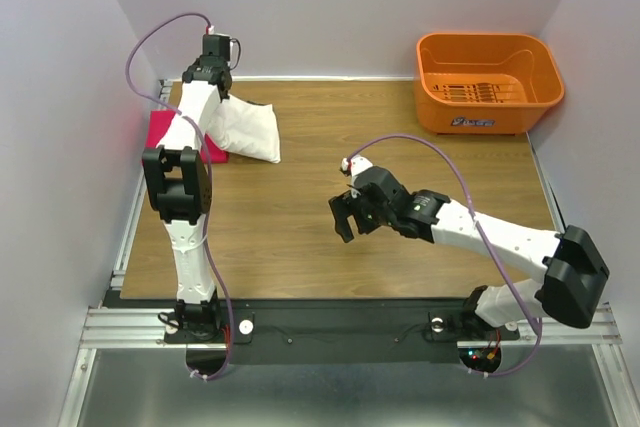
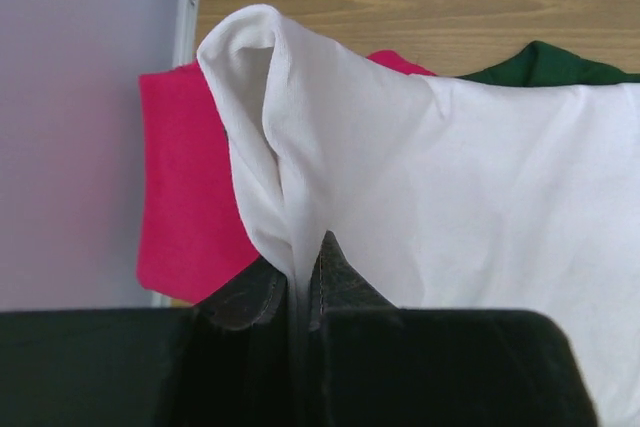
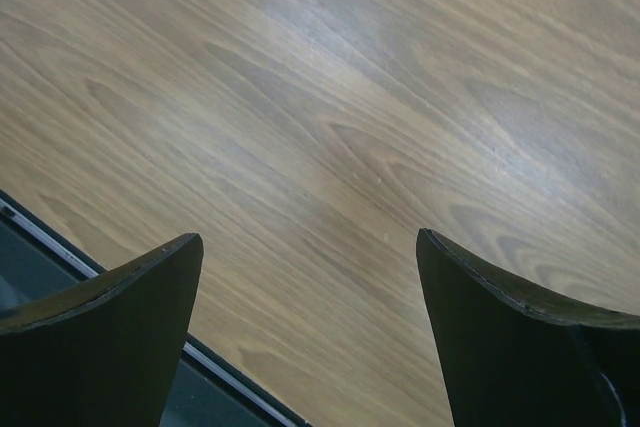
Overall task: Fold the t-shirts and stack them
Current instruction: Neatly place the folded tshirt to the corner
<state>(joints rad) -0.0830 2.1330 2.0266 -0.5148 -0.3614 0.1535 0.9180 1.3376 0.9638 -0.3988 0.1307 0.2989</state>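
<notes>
The white t-shirt (image 1: 246, 127) lies folded at the far left of the table, partly on top of the pink-red t-shirt (image 1: 160, 131). My left gripper (image 1: 217, 85) is shut on a raised fold at the white shirt's edge. In the left wrist view the white cloth (image 2: 450, 177) runs up between the closed left gripper (image 2: 298, 269) fingers, with the pink-red shirt (image 2: 185, 197) under it and a dark green sleeve (image 2: 545, 62) behind. My right gripper (image 1: 343, 217) hovers over the middle of the table. The right wrist view shows that gripper (image 3: 310, 247) open, with only bare wood between the fingers.
An orange plastic basket (image 1: 488, 82) stands at the far right corner. White walls close in the left, back and right sides. A metal rail (image 1: 130, 217) runs along the table's left edge, close to the shirts.
</notes>
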